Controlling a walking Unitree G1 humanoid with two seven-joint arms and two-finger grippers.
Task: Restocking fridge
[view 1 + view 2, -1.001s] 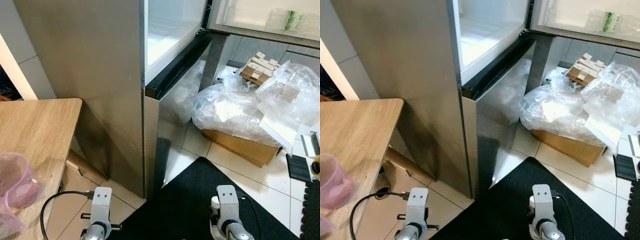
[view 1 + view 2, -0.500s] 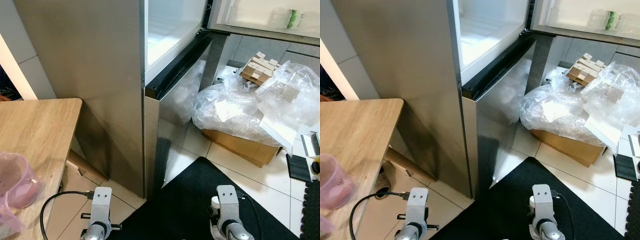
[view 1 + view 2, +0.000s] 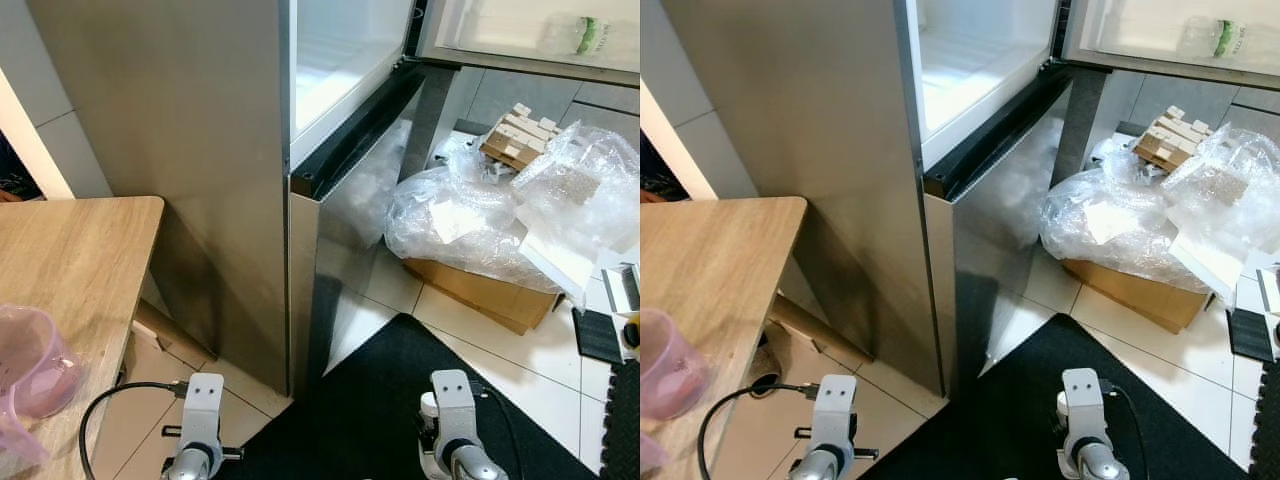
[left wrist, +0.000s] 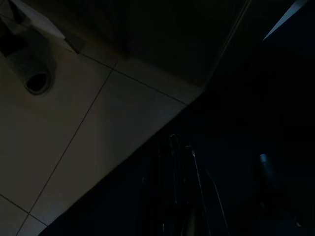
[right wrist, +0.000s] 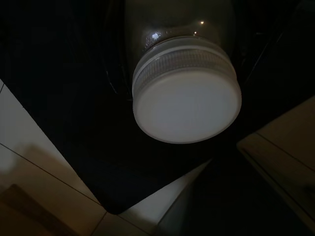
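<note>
Jar w/ white lid (image 5: 187,98) hangs gripped in right gripper (image 5: 172,29) low over black mat (image 3: 370,400), scene almost same as 1 s ago, so stocking into open fridge (image 3: 340,60) not begun; left fingers' state unclear.

The tall brushed-steel fridge (image 3: 200,170) is grey-silver, with a white interior (image 3: 970,50) at the upper middle and a black rubber seal (image 3: 350,130) running diagonally below it. At the left, the light oak-grain wooden table (image 3: 70,270) carries a translucent pink plastic jug (image 3: 30,375). The floor is pale cream tile (image 3: 500,360) with darker grout lines, overlaid at the bottom centre by a black mat (image 3: 370,400). At the right, clear crinkled plastic wrap (image 3: 480,210) covers a brown cardboard box (image 3: 480,290). In the right wrist view, a clear glass jar with a white ribbed lid (image 5: 187,96) shows against darkness.
</note>
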